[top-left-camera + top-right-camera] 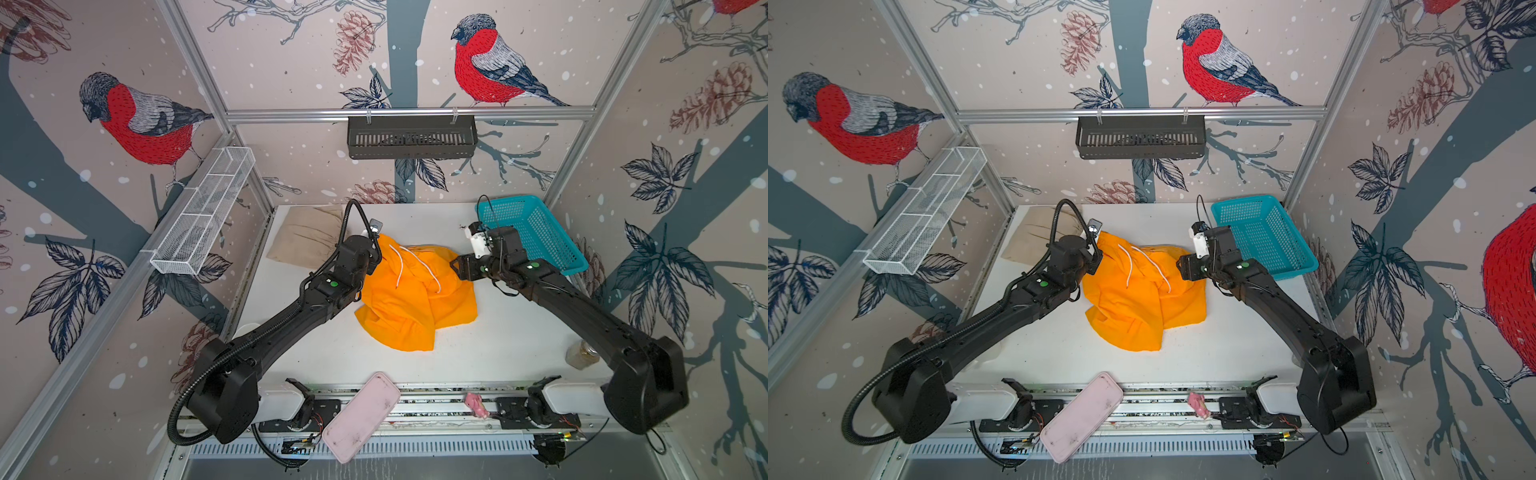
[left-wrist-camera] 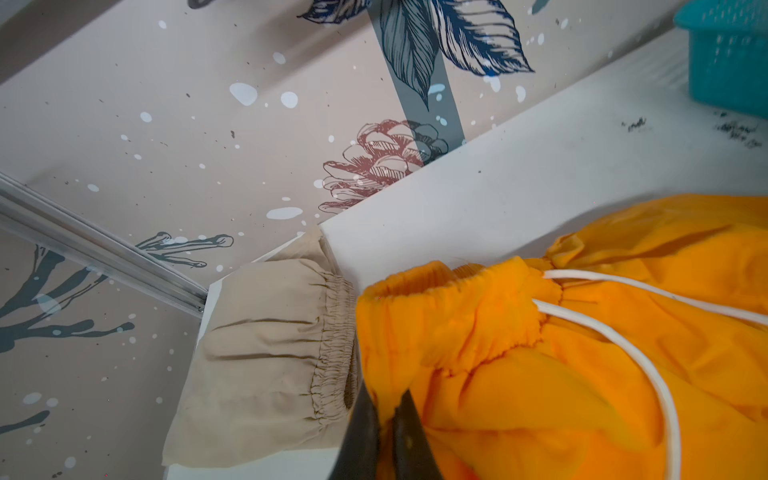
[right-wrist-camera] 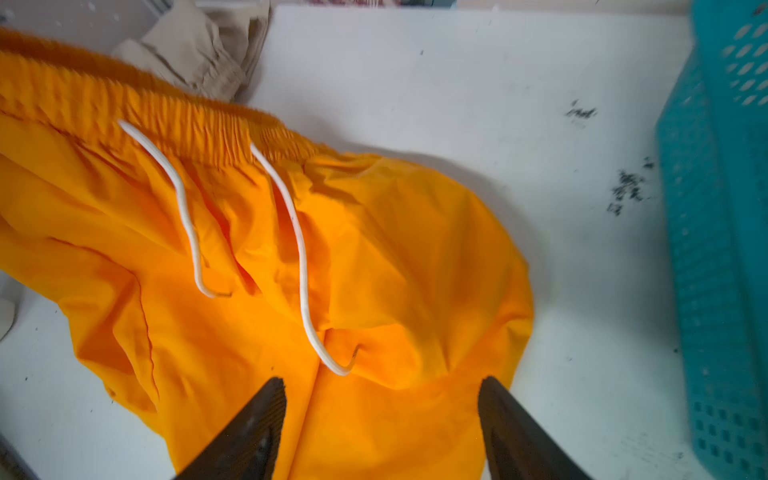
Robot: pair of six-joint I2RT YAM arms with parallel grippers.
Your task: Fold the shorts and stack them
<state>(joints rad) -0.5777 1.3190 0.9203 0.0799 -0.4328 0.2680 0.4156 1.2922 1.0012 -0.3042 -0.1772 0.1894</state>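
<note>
The left gripper (image 2: 386, 399) was clenched, its two dark fingers pressed together on a fold of the orange shorts (image 1: 415, 291) just below the gathered waistband; that left corner of the waistband stood lifted off the white table (image 1: 498, 340), while the rest of the cloth drooped from it into a crumpled heap at the middle of the table; the two white drawstrings (image 3: 301, 249) hung loose down the front. The right gripper (image 3: 380, 380) was released, its jaws standing wide apart with nothing gripped between them; it sat at the right edge of the orange shorts, its fingers pointing left over the cloth, one above the fabric and the other near the cloth's edge; whether the tips touched the cloth could not be told. The beige shorts (image 1: 307, 241) lay flat at the far left corner of the table, just beside the lifted orange waistband and partly hidden behind the left arm in both top views. The teal basket (image 1: 540, 237) sat at the far right corner, near the right wrist and apart from both pairs.
</note>
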